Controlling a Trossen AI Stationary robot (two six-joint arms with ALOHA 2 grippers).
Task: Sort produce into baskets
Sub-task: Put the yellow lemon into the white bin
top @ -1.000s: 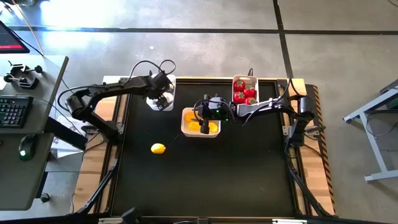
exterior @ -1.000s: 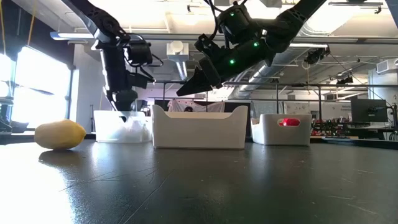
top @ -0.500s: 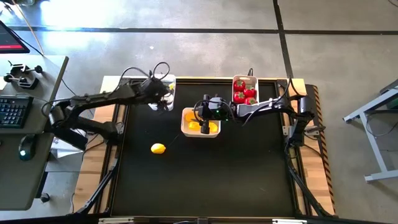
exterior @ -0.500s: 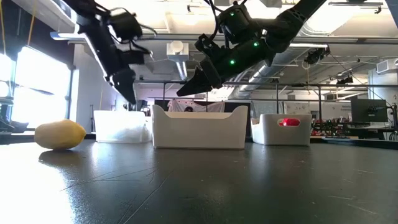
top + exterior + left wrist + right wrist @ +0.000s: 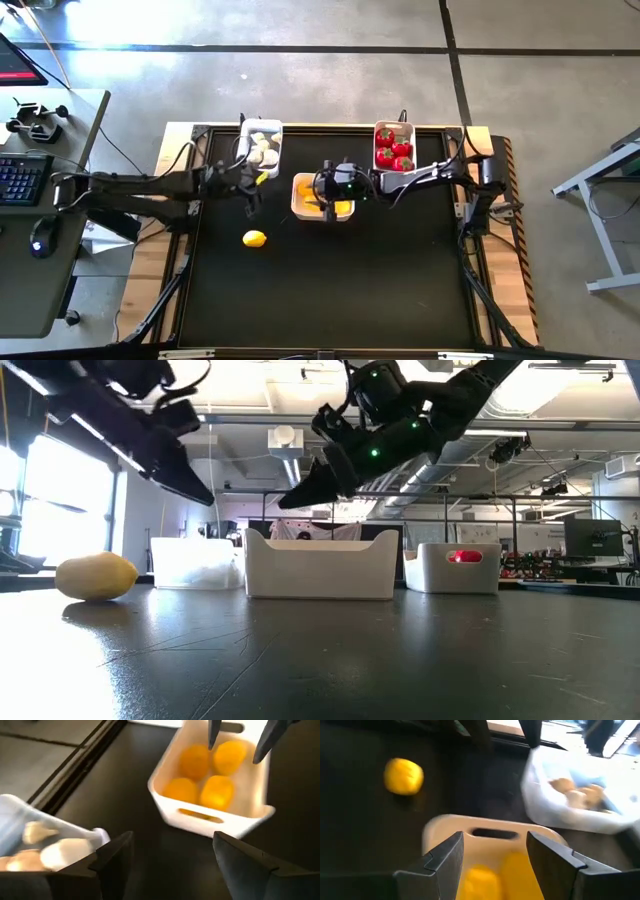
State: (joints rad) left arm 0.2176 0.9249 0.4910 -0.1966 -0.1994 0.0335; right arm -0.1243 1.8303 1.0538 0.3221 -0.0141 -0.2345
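Lemon [image 5: 255, 238] loose on counter [image 5: 330, 290]; left gripper [image 5: 250, 203] near garlic bin, right gripper [image 5: 326, 209] over lemon bin [image 5: 297, 204], both fingers apart, empty.

The left gripper [image 5: 250, 203] has pulled back from the garlic bin [image 5: 262, 147], now over bare table.

No readable text, labels, brands or numbers anywhere: none on bins, produce, arms or desk; signs in room behind too small.
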